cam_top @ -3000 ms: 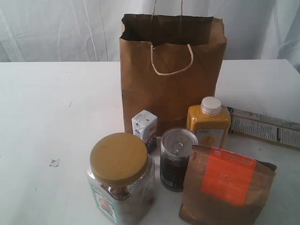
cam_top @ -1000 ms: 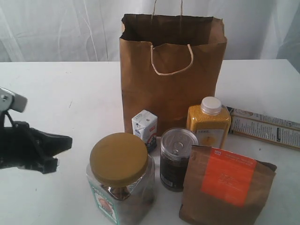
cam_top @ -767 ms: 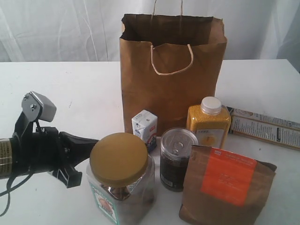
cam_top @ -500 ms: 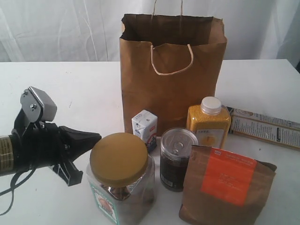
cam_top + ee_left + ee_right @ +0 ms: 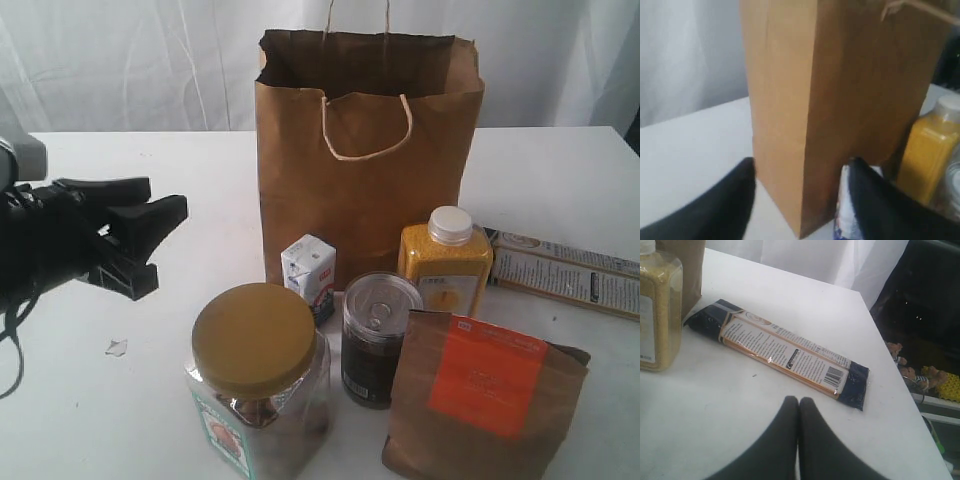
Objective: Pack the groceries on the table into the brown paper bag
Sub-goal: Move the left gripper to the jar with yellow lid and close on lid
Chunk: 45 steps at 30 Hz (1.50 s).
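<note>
A white curtain hangs in soft vertical folds across the whole back of the scene, with no bare wall or window showing. The wide white table runs back to it, its matte top faintly scuffed with one small chipped mark, under soft, even light that casts only pale shadows. In the right wrist view, a dark space opens beyond the table's edge, with something yellow low in it.
</note>
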Tool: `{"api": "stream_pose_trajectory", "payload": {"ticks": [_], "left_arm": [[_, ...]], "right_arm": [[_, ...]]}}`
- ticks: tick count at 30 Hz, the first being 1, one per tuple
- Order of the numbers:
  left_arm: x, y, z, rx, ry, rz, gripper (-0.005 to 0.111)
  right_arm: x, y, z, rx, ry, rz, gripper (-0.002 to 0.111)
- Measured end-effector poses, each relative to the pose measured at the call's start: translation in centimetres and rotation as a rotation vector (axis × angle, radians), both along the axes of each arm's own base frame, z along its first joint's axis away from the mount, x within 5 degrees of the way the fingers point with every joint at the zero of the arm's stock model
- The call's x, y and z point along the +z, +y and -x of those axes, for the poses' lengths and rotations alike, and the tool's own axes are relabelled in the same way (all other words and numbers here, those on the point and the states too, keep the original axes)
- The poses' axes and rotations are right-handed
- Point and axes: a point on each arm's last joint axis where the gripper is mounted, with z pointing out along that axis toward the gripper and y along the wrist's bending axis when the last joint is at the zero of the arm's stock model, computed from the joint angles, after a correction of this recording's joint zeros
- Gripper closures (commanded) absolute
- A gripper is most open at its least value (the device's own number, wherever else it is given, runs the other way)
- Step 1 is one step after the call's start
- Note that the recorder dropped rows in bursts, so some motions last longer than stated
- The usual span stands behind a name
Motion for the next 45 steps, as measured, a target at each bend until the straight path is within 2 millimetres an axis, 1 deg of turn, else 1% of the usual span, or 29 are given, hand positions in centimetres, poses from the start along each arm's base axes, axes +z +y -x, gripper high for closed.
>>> {"api": "stream_pose_trajectory", "payload": {"ticks": [2,3,5,8,11,13,17,21,25,30,31,37,39,41,42,45], "left_arm": [[1.1,-0.2,1.0,-0.059,-0.008,0.034,0.005],[1.4,-0.4,1.6,-0.109,-0.002,0.034,0.001],[1.5,-0.9,2.8,-0.224,0.01,-0.01,0.002],[0.6,-1.4,4.2,-0.388,0.043,-0.143,0.002],[-0.2,-1.5,5.0,-0.486,0.048,-0.246,0.002],[-0.3,-1.6,5.3,-0.531,0.043,-0.265,0.002],[-0.1,-1.9,5.9,-0.593,0.028,-0.24,0.002],[0.1,-1.9,6.0,-0.61,0.018,-0.23,0.002],[0.2,-1.9,5.9,-0.607,-0.035,-0.244,0.002],[0.1,-1.9,4.6,-0.517,-0.089,-0.235,0.002],[0.0,-2.0,4.0,-0.494,-0.074,-0.227,0.002],[0.1,-2.6,3.0,-0.505,-0.035,-0.189,0.002],[0.2,-3.1,2.8,-0.535,-0.022,-0.177,0.002],[-0.2,-3.9,3.1,-0.576,0.003,-0.183,0.002],[-0.8,-4.2,3.2,-0.593,0.023,-0.218,0.002],[-1.5,-4.8,3.4,-0.614,0.044,-0.246,0.002]], "right_arm": [[0.0,0.0,0.0,0.0,0.0,0.0,0.108],[0.0,0.0,0.0,0.0,0.0,0.0,0.108],[0.0,0.0,0.0,0.0,0.0,0.0,0.108],[0.0,0.0,0.0,-0.001,0.0,-0.002,0.108],[0.0,0.0,0.0,-0.005,-0.001,-0.018,0.108],[0.0,0.0,0.0,-0.006,-0.002,-0.022,0.108],[0.0,0.0,0.0,-0.007,-0.002,-0.024,0.108],[0.0,0.0,0.0,-0.007,-0.002,-0.024,0.108],[0.0,0.0,0.0,-0.007,-0.002,-0.024,0.108],[0.0,0.0,0.0,-0.007,-0.002,-0.024,0.108],[0.0,0.0,0.0,-0.007,-0.002,-0.026,0.108],[0.0,0.0,0.0,-0.007,-0.002,-0.026,0.108],[0.0,0.0,0.0,-0.007,-0.002,-0.026,0.108],[0.0,0.0,0.0,-0.007,-0.002,-0.026,0.108],[0.0,0.0,0.0,-0.007,-0.002,-0.026,0.108],[0.0,0.0,0.0,-0.007,-0.002,-0.026,0.108]]}}
